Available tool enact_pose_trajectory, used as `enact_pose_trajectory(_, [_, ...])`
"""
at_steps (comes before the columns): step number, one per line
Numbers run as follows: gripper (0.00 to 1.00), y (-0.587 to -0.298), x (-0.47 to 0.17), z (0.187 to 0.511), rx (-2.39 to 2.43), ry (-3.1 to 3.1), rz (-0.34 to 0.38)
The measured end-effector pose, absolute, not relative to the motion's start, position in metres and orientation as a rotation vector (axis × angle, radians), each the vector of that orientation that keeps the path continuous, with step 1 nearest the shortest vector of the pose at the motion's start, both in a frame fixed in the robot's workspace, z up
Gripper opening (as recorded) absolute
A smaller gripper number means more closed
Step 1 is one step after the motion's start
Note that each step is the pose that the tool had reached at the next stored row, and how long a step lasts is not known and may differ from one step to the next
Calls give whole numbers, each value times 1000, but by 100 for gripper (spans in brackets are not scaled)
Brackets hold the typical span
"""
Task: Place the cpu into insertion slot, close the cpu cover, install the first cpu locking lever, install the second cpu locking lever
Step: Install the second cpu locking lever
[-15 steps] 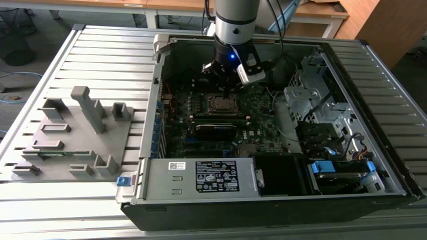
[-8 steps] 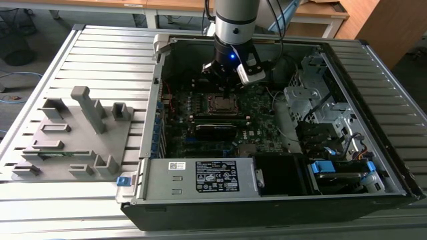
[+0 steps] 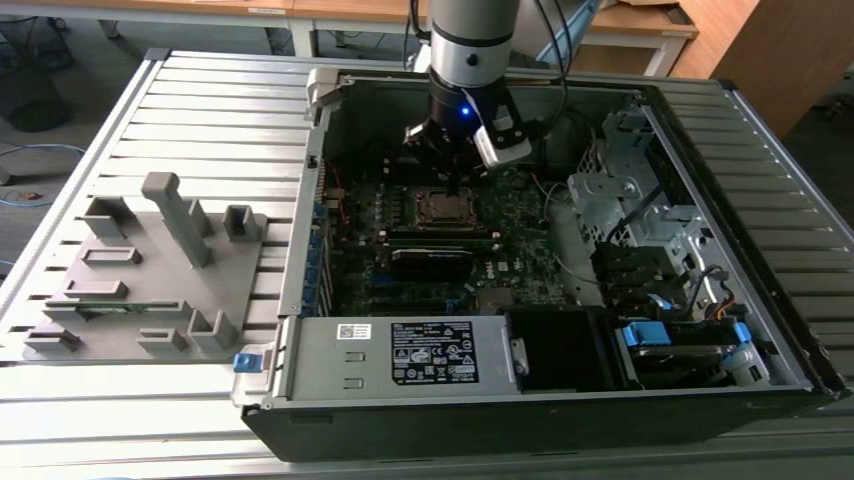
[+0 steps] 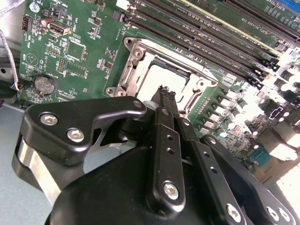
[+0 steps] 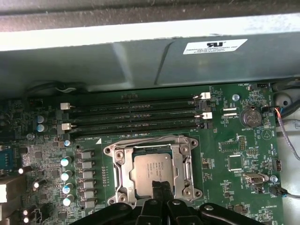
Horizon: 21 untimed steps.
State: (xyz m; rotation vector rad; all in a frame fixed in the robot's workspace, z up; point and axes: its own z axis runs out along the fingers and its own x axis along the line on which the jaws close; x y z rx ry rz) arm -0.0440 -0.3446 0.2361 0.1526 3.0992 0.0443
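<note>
Right now my gripper (image 4: 162, 93) hangs just over the near edge of the socket; its fingers (image 5: 161, 194) are pressed together, clenched on nothing I can see. Just beyond the tips lies the cpu (image 5: 151, 170), flat in the socket, so placing looks done; it is a light, stiff square with a slick metal top, and I judge it fragile underneath, so if I handled it I would take it by its edges, never press the middle. Around it sits the cpu cover (image 5: 120, 172), a thin silvery frame; it looks stiff but springy, best pushed at its rim. Whether the levers are latched I cannot tell. Farther off run the memory slots (image 5: 133, 116), then the case wall (image 5: 140, 61).
</note>
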Motion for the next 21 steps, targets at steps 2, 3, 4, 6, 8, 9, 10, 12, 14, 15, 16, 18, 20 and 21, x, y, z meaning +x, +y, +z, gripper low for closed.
enact_pose_trajectory(2, [11, -345, -44, 237, 153, 3099, 44])
enact_pose_trajectory(3, [11, -345, -44, 238, 153, 3099, 44])
enact_pose_trajectory(4, [11, -345, -44, 238, 153, 3099, 44])
enact_pose_trajectory(6, [11, -345, -44, 238, 153, 3099, 45])
enact_pose_trajectory(8, [11, -345, -44, 238, 153, 3099, 44])
enact_pose_trajectory(9, [11, -345, -44, 238, 153, 3099, 44])
enact_pose_trajectory(10, [11, -345, -44, 238, 153, 3099, 44])
enact_pose_trajectory(12, [11, -345, -44, 239, 153, 3099, 44])
enact_pose_trajectory(14, [11, -345, -44, 240, 153, 3099, 44])
enact_pose_trajectory(15, [11, -345, -44, 240, 153, 3099, 45])
enact_pose_trajectory(16, [11, -345, -44, 240, 153, 3099, 44])
enact_pose_trajectory(18, [11, -345, -44, 241, 152, 3099, 44])
enact_pose_trajectory(20, [11, -345, -44, 241, 152, 3099, 44])
enact_pose_trajectory(21, [11, -345, -44, 241, 153, 3099, 44])
